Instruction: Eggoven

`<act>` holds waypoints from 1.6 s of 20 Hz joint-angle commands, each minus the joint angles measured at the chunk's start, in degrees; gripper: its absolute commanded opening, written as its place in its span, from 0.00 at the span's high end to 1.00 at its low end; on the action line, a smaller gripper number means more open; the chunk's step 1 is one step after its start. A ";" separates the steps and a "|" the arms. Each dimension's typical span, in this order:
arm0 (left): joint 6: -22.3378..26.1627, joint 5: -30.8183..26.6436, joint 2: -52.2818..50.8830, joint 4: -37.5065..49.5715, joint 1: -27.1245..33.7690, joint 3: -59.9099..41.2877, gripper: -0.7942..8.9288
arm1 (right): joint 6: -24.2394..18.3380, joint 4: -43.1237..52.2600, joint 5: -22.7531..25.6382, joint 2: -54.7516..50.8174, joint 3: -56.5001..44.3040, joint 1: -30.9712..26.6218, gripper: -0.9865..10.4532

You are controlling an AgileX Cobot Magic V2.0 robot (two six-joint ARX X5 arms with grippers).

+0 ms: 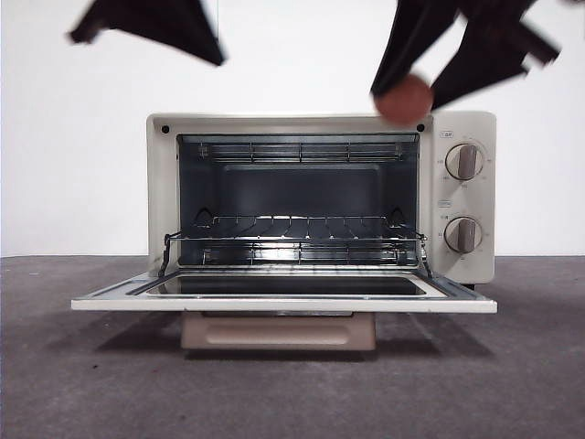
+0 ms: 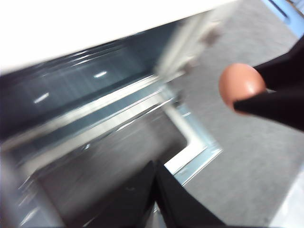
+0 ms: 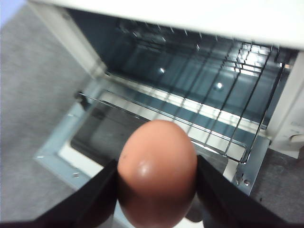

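Note:
The cream toaster oven [image 1: 462,121] stands mid-table with its door [image 1: 283,302] folded down flat and a wire rack [image 1: 292,240] inside. My right gripper [image 1: 404,99] hangs in front of the oven's upper right corner, shut on the reddish-brown egg [image 1: 405,99]. In the right wrist view the egg [image 3: 157,172] sits between the two black jaws, above the open door [image 3: 54,159] and rack [image 3: 209,118]. The left wrist view shows the egg [image 2: 241,84] off to the side. My left gripper [image 2: 156,178] hovers over the door glass [image 2: 114,161], jaws pressed together and empty, at upper left [image 1: 151,26] in the front view.
Two dials [image 1: 464,161] sit on the oven's right panel. Grey table surface [image 1: 82,384] spreads in front of and beside the oven. A white wall stands behind.

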 commanded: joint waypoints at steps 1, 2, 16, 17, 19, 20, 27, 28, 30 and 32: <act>-0.48 0.11 -4.24 1.09 2.89 -5.14 0.91 | 0.76 5.46 -0.17 5.92 0.63 -0.04 0.91; -0.77 0.59 -6.01 1.55 4.15 -7.54 0.91 | 0.76 7.39 -0.15 8.00 0.63 -0.11 0.91; -1.73 3.34 -13.70 1.29 8.46 -16.37 0.91 | 0.87 19.63 2.84 22.08 0.66 -2.71 0.91; -1.73 3.34 -13.68 1.42 8.46 -16.37 0.91 | 0.90 19.58 2.84 22.08 0.66 -2.71 0.91; -1.73 3.32 -13.68 1.44 8.46 -16.37 0.91 | 0.92 19.58 2.84 22.08 0.66 -2.71 0.86; -1.73 3.32 -13.66 1.46 8.46 -16.37 0.91 | 0.94 19.65 2.84 22.08 0.66 -2.69 0.80; -1.73 3.30 -13.57 1.73 8.46 -16.37 0.91 | 2.21 19.80 3.50 22.03 0.83 -2.64 0.67; -1.73 3.30 -13.57 1.73 8.46 -16.37 0.91 | 2.21 19.85 3.50 21.92 0.96 -2.64 0.66; -1.73 3.30 -13.53 1.70 8.46 -16.37 0.91 | 2.21 19.87 3.48 21.77 1.53 -2.62 0.65; -1.73 3.30 -13.49 1.68 8.46 -16.37 0.91 | 2.21 19.89 3.48 21.40 1.90 -2.56 0.65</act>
